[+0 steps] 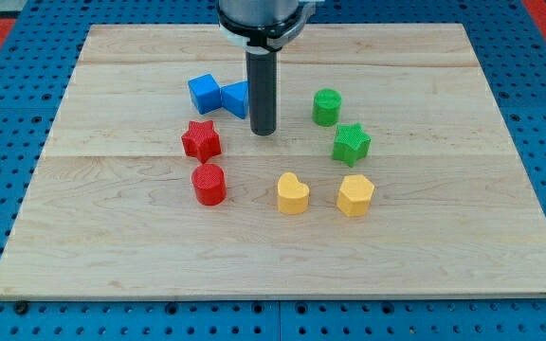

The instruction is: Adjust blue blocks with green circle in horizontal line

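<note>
Blue blocks (218,95) behind and left of my tip (263,132) (no claw visible, state untellable); move round behind them to push gently frontward into line with green circle (326,106), keeping row level.

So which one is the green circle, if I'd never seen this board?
Start at the dark rod, my tip, near the wooden board's top middle. Look toward the view's right: the green circle stands there alone. Unlike the green star just below it, it is round and smooth-sided.

Illumination bright, even and diffuse from overhead. Shadows soft and short beneath each block and around my tip (263,132). Focus sharp throughout; worktop (444,246) free of glare.
</note>
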You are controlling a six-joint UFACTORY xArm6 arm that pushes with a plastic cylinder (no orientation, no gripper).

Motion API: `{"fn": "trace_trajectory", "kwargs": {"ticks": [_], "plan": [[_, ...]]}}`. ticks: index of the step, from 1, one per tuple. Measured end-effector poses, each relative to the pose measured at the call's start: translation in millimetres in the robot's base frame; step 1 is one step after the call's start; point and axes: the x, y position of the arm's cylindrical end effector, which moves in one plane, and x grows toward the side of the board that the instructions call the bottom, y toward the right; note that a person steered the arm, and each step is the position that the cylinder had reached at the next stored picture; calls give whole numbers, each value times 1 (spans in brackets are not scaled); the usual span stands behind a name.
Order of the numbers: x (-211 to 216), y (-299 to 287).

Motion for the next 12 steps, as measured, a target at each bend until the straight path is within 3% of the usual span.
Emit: {"fn": "trace_trajectory", "kwargs": {"ticks": [6, 9, 10, 12], "plan": [[-23, -55], [-49, -160], [-89, -149], [-100, -51]]}}
